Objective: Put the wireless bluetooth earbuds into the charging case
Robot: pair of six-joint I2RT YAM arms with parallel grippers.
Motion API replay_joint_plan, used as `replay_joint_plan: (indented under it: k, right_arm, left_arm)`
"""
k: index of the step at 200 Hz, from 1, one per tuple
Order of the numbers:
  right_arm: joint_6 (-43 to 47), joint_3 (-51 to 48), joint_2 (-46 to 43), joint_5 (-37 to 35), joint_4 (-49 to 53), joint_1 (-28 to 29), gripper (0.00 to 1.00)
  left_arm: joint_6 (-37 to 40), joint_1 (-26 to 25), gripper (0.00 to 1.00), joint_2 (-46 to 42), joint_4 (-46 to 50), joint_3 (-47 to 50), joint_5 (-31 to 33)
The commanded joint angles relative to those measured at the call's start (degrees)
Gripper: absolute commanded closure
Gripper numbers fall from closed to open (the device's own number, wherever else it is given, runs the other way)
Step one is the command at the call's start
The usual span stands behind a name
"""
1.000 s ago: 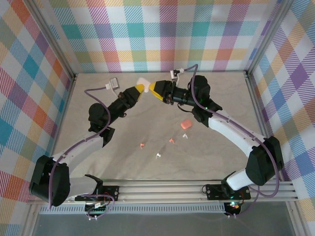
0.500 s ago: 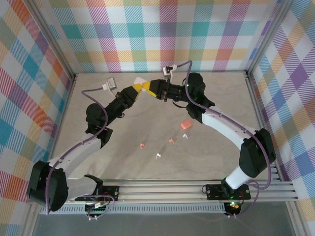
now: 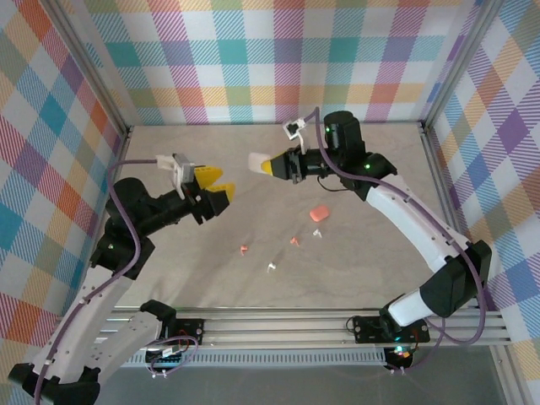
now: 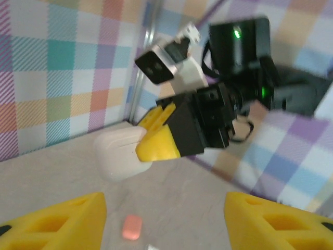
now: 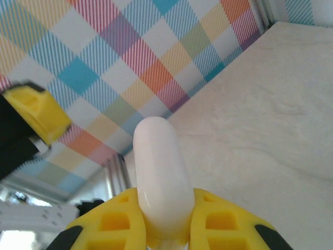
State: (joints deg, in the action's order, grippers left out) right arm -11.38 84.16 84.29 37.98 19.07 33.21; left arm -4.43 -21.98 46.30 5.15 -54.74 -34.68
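The marbled table [image 3: 169,270] lies under both of our arms. Our left pincer [image 3: 219,182] hangs released above it, its yellow fingers [image 4: 67,219] spread wide with nothing between them. Our right pincer [image 3: 272,166] is clenched on the white case [image 3: 256,159] and holds it off the table. From the right wrist, the case [image 5: 161,177] juts out past the two pads as a smooth rounded pebble. It sits in front of the left pincer's open tips, apart from them. The pink case [image 3: 318,214] rests on the table near the right pincer, on its base side.

The four earbuds lie loose on the table, nearer our bases than either pincer. One salmon-pink earbud [image 3: 243,250] and one white earbud [image 3: 272,267] lie towards the left pincer's side. The other salmon-pink earbud [image 3: 294,241] and the other white earbud [image 3: 318,234] lie just beside the pink case.
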Motion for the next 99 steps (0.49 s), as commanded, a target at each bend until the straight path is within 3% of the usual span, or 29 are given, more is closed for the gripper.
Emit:
replay_joint_plan:
  k: [1, 31, 44, 78, 99]
  right_arm:
    - [16.5, -3.0, -3.8, 1.9, 3.8, 0.8, 0.97]
    - [20.4, -8.1, -7.8, 5.9, -1.5, 1.1, 0.94]
    - [20.5, -9.2, -8.8, 6.7, -2.1, 1.2, 0.94]
    - [17.6, -15.0, -12.3, 7.1, -7.7, 1.5, 0.95]
    - [13.9, -17.3, -12.9, 7.9, -10.7, 1.5, 0.95]
  left_arm:
    - [12.8, 0.4, 0.36, 2.2, 6.8, 0.7, -7.8]
    - [7.3, 0.4, 0.37, 9.9, 0.7, 0.3, -24.0]
    - [3.4, 0.4, 0.37, 11.9, -4.3, 1.7, -24.6]
    - [-13.3, 0.4, 0.39, 13.3, -29.9, 9.6, -22.9]
    - [-18.0, 0.1, 0.4, 14.3, -36.7, 11.7, -22.7]
